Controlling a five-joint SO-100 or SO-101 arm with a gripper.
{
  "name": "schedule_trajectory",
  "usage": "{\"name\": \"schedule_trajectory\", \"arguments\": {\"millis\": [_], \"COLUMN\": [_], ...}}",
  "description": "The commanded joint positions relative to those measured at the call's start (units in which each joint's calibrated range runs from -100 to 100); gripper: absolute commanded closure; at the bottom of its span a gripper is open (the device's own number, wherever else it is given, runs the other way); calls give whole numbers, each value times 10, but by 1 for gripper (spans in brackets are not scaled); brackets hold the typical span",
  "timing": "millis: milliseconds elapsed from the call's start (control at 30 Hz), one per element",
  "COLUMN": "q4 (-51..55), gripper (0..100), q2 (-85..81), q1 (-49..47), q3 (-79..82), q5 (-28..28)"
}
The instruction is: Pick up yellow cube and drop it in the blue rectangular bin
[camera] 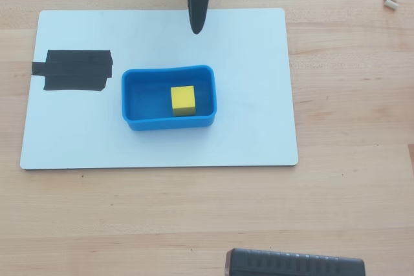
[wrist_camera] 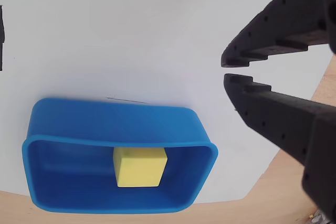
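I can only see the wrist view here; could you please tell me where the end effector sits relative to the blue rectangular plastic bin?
Observer: In the overhead view the end effector is over the flat white board. It is beyond the top rim of the blue rectangular plastic bin in the picture, not above the bin.
Operator: Thank you. What is the dark strip at my left edge?
Observer: It is a flat black tape patch at the board's left side, apart from the bin.
Operator: Is anything else on the table?
Observer: A dark ribbed object lies on the wooden table at the picture's bottom edge, off the board.
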Motion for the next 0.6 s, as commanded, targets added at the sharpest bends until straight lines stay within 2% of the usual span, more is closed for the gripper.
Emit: {"name": "schedule_trajectory", "arguments": {"millis": [0,167,567], "q4": [-4,31,32], "gripper": [100,100,100], "q2": [-63,-176,-175], "q1": [-2,-3,-2], "q3": [38,104,104], "q5": [-2,-1,-2]}}
